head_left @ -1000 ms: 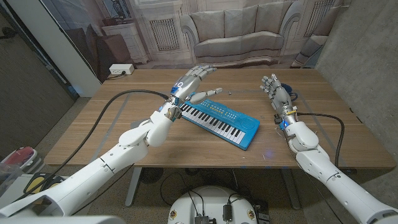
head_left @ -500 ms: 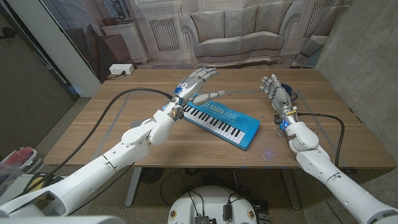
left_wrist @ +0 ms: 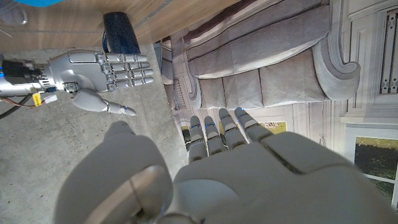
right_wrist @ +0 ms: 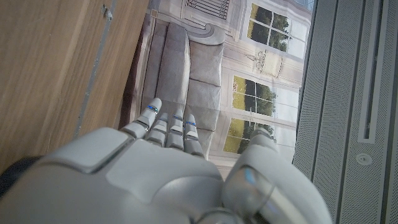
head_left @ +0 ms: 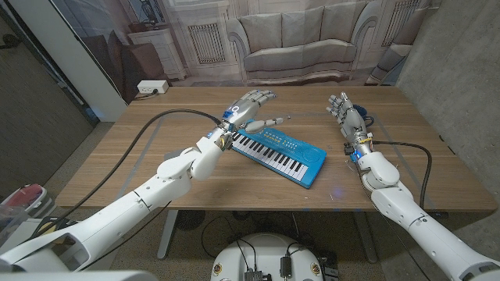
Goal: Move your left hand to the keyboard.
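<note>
A small blue keyboard (head_left: 281, 154) with white and black keys lies at an angle in the middle of the wooden table (head_left: 172, 148). My left hand (head_left: 248, 112) hovers above the keyboard's far left end, fingers spread and holding nothing. Its palm (left_wrist: 249, 180) fills the lower part of the left wrist view. My right hand (head_left: 346, 113) stands open over the table to the right of the keyboard, fingers pointing away from me. That same right hand (left_wrist: 102, 71) appears in the left wrist view, and its palm (right_wrist: 155, 180) in the right wrist view.
A dark round object (head_left: 367, 121) sits on the table just behind my right hand, also seen as a dark object (left_wrist: 121, 31) in the left wrist view. A black cable (head_left: 148, 129) runs along my left arm. A backdrop picturing a sofa (head_left: 305, 39) stands behind the table.
My left hand has drifted slightly right and toward the keyboard's far end. The right hand has not moved.
</note>
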